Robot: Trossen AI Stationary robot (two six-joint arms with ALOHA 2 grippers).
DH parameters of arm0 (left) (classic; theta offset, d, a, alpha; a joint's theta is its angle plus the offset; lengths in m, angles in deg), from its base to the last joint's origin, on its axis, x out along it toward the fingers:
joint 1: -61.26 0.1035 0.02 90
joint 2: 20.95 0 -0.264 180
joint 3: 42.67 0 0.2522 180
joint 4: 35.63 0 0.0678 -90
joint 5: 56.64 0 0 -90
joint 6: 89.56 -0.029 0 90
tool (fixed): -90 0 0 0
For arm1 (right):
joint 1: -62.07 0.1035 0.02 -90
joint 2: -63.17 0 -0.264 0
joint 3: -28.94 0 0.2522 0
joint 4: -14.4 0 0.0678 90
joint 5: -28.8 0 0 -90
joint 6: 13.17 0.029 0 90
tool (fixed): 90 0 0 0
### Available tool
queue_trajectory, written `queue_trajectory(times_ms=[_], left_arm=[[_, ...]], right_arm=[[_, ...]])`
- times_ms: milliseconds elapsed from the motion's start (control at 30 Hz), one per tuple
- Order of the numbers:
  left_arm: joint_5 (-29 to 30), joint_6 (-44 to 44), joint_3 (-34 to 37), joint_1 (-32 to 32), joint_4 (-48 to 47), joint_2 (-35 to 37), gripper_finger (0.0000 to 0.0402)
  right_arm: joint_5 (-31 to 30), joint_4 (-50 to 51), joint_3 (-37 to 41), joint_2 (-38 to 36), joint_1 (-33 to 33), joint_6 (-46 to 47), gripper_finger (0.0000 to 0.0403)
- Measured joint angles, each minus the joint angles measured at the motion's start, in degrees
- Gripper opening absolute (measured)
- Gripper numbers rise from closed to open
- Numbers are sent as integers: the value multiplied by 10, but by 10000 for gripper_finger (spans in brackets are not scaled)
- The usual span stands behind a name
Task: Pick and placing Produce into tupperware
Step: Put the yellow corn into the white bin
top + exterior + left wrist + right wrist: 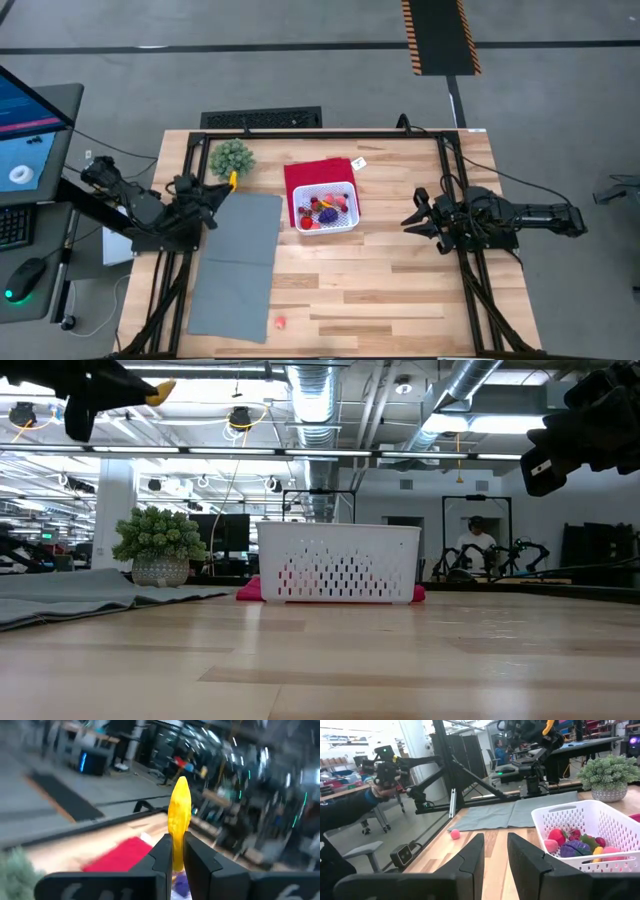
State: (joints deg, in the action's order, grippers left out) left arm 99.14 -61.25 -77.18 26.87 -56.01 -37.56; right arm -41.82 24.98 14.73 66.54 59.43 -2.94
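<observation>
While a stray pink fruit (280,322) is lying at lower centre of the high view, I am holding a yellow banana (178,820) clenched in my left gripper (222,190) at left; farther up, the tupperware (327,206) is sitting on red cloth (316,173), and my right gripper (416,217) is waiting released at right.

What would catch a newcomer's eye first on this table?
The white basket mid-table on a red cloth, already holding bright toy produce. Next, the left gripper raised over the grey mat's far end, shut on a yellow banana. One pink piece lies alone near the front edge.
</observation>
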Motion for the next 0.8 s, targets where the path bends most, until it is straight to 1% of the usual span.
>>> queue_trajectory(times_ms=[100, 200, 267, 367, 433, 533, 633, 667, 733, 800], left_arm=[[-39, -134, 0, 0, -1, -1, 25], [-97, -252, 0, 0, -2, -9, 25], [-122, -308, 0, 0, 0, -15, 25], [-117, -356, 0, 0, 10, -30, 25], [-88, -367, 0, 0, 22, -41, 25], [-39, -369, 0, 2, 67, -55, 25], [-16, -382, 0, 14, 104, -75, 25], [-6, -377, 0, 20, 113, -82, 25], [32, -330, 0, 40, 137, -99, 25], [45, -285, 0, 64, 151, -115, 25]], right_arm=[[0, 0, 0, 0, 0, -1, 107], [0, 0, 0, 0, 0, -1, 107], [0, 0, 0, 0, 0, -2, 107], [0, 0, 0, 0, 0, -2, 107], [-1, 0, 0, 0, 0, -3, 107], [-4, 0, 0, 0, 0, -3, 107], [-11, 1, 0, 0, 0, -3, 107], [-16, 1, 0, 0, 0, -2, 107], [-17, 1, 0, 0, 0, -2, 107], [-17, 1, 0, 0, 0, -2, 107]])
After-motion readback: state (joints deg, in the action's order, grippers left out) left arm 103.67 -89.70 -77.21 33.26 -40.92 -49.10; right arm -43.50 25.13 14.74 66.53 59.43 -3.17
